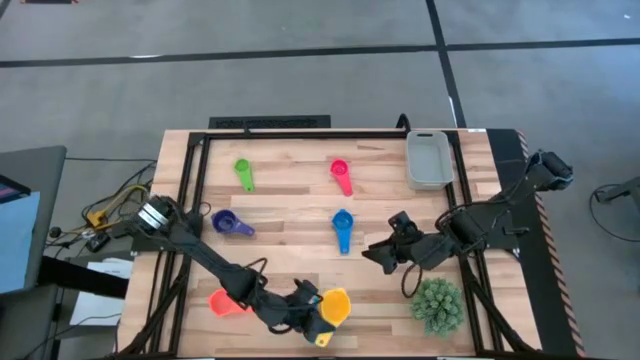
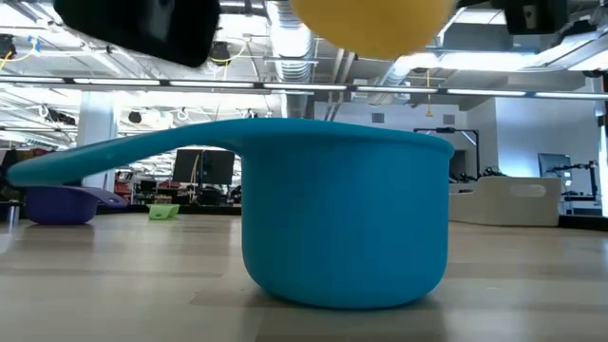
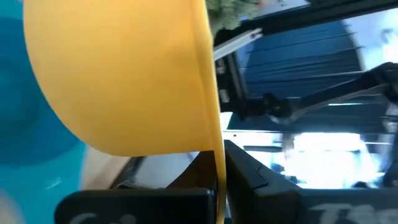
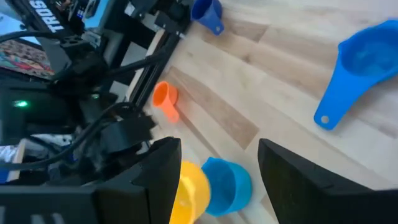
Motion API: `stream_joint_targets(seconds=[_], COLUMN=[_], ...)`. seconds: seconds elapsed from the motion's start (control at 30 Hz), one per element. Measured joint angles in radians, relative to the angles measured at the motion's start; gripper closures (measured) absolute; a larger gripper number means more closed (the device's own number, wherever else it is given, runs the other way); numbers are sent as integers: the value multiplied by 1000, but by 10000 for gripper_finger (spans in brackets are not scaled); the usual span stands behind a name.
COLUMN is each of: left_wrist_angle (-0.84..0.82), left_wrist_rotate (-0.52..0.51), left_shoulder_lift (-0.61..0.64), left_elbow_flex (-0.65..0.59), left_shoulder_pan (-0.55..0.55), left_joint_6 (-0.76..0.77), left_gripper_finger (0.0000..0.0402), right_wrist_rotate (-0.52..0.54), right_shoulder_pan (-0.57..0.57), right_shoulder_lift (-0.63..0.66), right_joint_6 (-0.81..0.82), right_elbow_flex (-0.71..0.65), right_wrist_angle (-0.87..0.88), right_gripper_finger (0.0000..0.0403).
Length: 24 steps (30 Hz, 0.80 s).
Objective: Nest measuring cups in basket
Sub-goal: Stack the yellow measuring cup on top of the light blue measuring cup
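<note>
The left end effector (image 1: pixel 322 318) was down at the near edge of the counter (image 1: pixel 290 200), clamped tight on the handle of the yellow cup (image 1: pixel 336 305) and holding it clear of the wood! Right beneath that bowl sat the light blue cup (image 2: pixel 347 223), upright on the counter, so my read was that a stacking move was under way. The orange cup (image 1: pixel 226 301) lay just off to that end effector's outer side.

Over on the other side, the right end effector (image 1: pixel 382 255) hung with its fingers partly open and nothing between them. The blue cup (image 1: pixel 343 226) lay just beside it toward the counter's middle, and the spiky green plant (image 1: pixel 438 304) sat near it on the front side.

And the basket (image 1: pixel 429 160)? Far corner, beyond the right end effector, and as far as the overhead showed, not one cup inside it. The green cup (image 1: pixel 244 173) and the pink-red cup (image 1: pixel 341 175) lay loose toward the back, well apart from both end effectors, and the navy cup (image 1: pixel 230 224) rested near the left arm's base. So the job looked barely begun: all seven scoops out, none nested in the bin.

Writing? Only part of a word in white on dark arm hardware in the right wrist view, starting "TROS"; the rest was cut off.
</note>
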<state>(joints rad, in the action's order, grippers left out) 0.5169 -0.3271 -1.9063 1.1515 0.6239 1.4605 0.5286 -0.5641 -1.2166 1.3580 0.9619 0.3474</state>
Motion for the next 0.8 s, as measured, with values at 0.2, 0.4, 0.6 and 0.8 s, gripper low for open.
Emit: stream_joint_targets(seconds=[0.2, 0.4, 0.6, 0.8], left_wrist_angle=[-17, -101, -135, -167], left_wrist_rotate=[17, 78, 118, 153], left_shoulder_lift=[-29, -28, -28, -28], left_elbow_flex=[-9, -11, -11, -11], left_shoulder_pan=[0, -2, -14, -29], left_joint_6=[29, 45, 39, 46], left_gripper_finger=[401, 401, 401, 390], right_wrist_rotate=[8, 16, 35, 41], right_shoulder_pan=[-34, -54, -69, -72], right_shoulder_lift=[0, 0, 0, 0], right_joint_6=[14, 23, 25, 24], right_elbow_flex=[0, 0, 0, 0], right_wrist_angle=[10, 12, 13, 15], right_gripper_finger=[168, 168, 168, 168])
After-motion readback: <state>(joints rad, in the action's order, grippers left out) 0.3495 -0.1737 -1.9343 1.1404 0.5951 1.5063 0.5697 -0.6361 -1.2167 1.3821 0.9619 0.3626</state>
